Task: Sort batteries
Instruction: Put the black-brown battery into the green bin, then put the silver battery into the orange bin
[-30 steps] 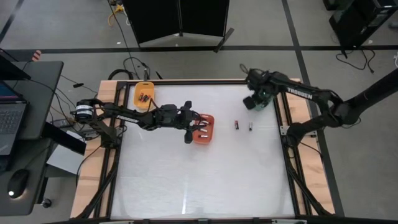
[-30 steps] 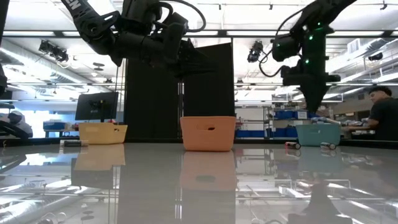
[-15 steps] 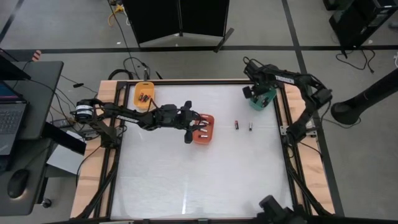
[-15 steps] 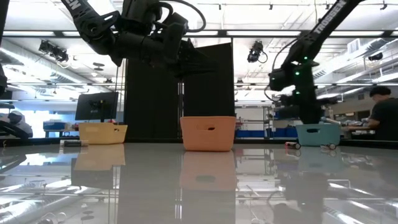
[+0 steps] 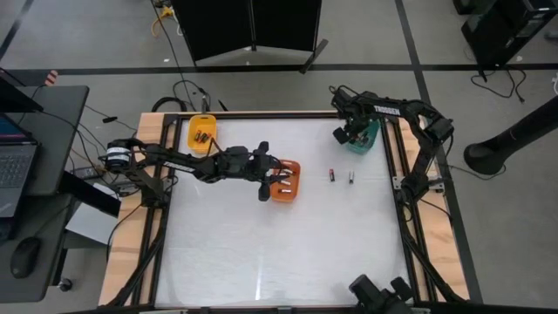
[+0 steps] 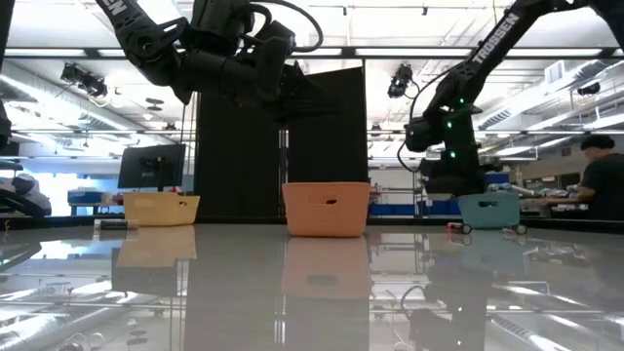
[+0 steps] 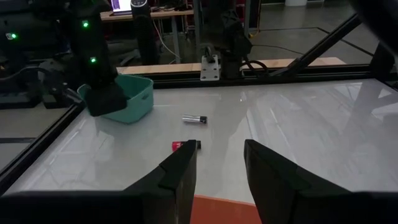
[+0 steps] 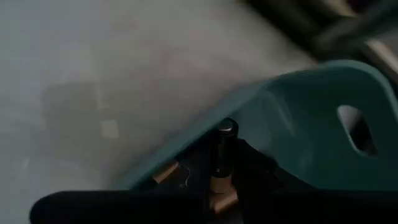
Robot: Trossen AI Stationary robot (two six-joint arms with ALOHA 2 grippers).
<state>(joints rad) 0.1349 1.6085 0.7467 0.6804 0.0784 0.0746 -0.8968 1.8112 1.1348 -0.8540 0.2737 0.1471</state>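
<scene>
- At the upper left of the high view sits the orange tray, with a couple of dark batteries lying inside it.
- My left gripper reaches in from the left edge and hangs over the left side of the red-orange tray, near the centre of the high view. In my left wrist view my two fingers stand apart with nothing between them, and the tray's rim shows at the bottom of that frame.
- Inside the red-orange tray I can see a few small cells with pale ends.
- On the bare table, right of centre, two loose batteries lie side by side, a little apart: the red-banded battery on the left and the silvery battery on the right. My left wrist view shows the same pair, the red-banded one nearer and the silvery one farther off.
- At the upper right of the high view, my right gripper is low at the left rim of the teal tray. In my right wrist view the teal wall fills the right of the frame, with one dark cell upright just before my wrist; I cannot tell whether those fingers are apart or clamped.
- At the far right edge of the low view a person stands in the room behind.
</scene>
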